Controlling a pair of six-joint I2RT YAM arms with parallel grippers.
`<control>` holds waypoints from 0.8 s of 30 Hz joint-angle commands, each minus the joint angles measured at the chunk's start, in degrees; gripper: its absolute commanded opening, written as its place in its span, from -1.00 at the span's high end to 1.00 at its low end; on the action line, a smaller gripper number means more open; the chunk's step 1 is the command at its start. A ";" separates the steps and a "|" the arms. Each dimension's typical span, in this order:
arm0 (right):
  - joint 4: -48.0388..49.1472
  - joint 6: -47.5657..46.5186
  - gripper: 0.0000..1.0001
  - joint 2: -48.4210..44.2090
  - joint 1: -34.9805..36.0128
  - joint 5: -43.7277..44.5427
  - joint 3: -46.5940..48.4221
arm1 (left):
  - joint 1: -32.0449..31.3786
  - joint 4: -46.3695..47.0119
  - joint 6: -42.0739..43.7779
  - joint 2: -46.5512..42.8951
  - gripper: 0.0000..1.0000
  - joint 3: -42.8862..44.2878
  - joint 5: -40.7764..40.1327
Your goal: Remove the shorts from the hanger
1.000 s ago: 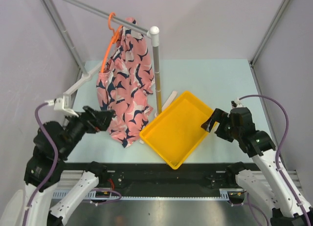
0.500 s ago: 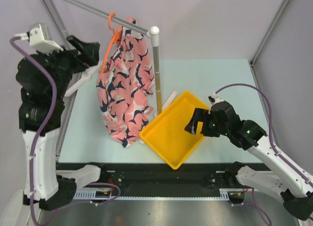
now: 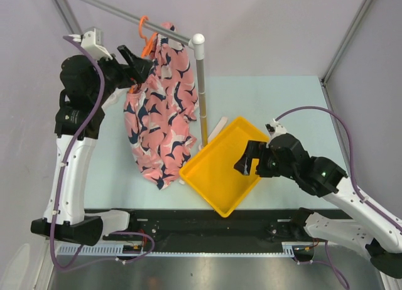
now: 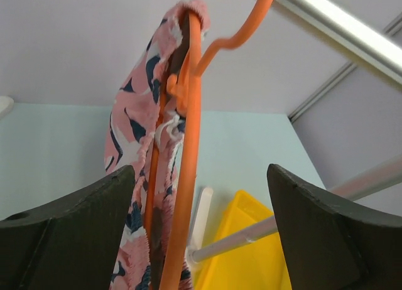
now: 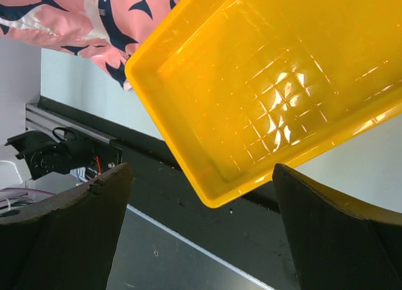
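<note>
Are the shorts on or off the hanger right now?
On. The shorts hang from the hanger, whose hook sits over the rail.

The fingers [image 4: 69, 227] of the left gripper [image 4: 201, 174] look like matt black plastic. Between them, the hanger [image 4: 188, 145] is smooth, faintly shiny orange; plastic or coated wire, I cannot tell. The shorts [image 4: 135, 114] draped on it are soft, matt printed cloth. Above that gripper, the rail [image 4: 339, 26] is satiny bare metal. Under the right gripper [image 5: 202, 171], the tray [image 5: 251, 95] is glossy yellow plastic with a gridded floor catching glare. The table [image 5: 69, 83] beside it is pale and matt.
</note>
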 commanded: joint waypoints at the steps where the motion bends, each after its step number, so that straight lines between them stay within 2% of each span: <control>1: -0.53 1.70 -0.99 -2.34 0.99 2.21 2.08 | 0.56 4.75 0.77 -2.49 -0.69 -4.95 3.77; 3: -0.88 1.97 -0.99 -2.78 1.17 2.39 1.99 | 0.56 5.02 0.50 -2.58 -0.60 -6.19 4.05; 8: -0.97 2.85 -1.00 -3.49 2.04 2.74 1.82 | 0.65 4.67 1.56 -2.40 -0.10 -7.51 3.96; 9: -0.97 2.94 -0.99 -3.57 2.05 2.91 1.73 | 0.65 4.58 1.91 -2.23 0.08 -6.90 3.88; 16: -0.79 3.29 -1.00 -3.14 3.01 3.44 1.99 | 0.83 2.91 2.44 -0.21 0.41 -1.98 3.87; 24: -0.97 3.38 -0.99 -2.70 3.54 3.80 2.52 | 1.44 -1.30 2.52 3.39 0.99 10.13 3.00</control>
